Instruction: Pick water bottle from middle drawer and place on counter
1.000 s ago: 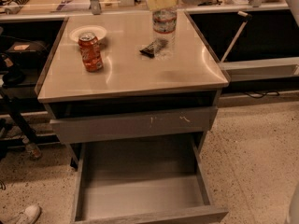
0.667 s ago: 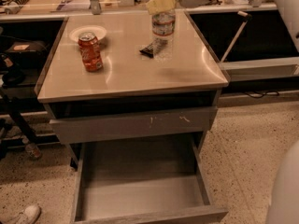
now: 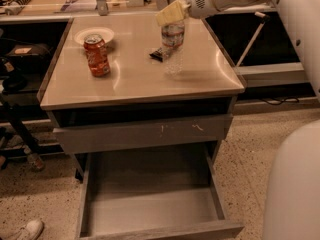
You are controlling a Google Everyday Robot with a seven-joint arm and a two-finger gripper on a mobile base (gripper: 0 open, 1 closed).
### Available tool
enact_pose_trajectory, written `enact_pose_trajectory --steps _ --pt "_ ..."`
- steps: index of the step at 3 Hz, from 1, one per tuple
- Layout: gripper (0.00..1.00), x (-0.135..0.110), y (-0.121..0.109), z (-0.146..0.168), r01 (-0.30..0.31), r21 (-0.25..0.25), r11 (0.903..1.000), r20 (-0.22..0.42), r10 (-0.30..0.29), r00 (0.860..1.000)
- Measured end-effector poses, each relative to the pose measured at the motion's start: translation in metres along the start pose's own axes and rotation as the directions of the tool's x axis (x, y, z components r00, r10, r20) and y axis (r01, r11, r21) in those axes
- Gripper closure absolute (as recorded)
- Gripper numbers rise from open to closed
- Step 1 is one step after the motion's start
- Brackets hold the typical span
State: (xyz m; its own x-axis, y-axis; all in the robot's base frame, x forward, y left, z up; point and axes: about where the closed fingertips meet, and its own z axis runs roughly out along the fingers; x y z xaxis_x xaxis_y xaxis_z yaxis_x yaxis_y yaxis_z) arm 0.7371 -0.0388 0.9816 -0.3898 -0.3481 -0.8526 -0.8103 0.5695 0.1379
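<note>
As the water bottle is being lowered to the counter, I reckon setting down, letting go and retreat are left; the gripper atop it still grips.

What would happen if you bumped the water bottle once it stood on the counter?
The water bottle would stand upright, tall and narrow, so a bump up high would probably tip it. Its round body would likely roll afterwards. The counter looks smooth and shiny, so a low nudge might slide it instead. The end effector is right at its top.

Gripper lowering held water bottle onto counter.
</note>
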Motion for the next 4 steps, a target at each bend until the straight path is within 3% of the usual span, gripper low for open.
enact_pose_trajectory --steps 2,4 --pt "1.0 0.0181 -0.0067 0.0193 -0.043 -0.048 0.9979 -0.02 0.042 0.999" --pt "0.58 0.0156 -0.0063 0.0179 -0.043 -0.048 0.9979 -0.02 0.042 0.999"
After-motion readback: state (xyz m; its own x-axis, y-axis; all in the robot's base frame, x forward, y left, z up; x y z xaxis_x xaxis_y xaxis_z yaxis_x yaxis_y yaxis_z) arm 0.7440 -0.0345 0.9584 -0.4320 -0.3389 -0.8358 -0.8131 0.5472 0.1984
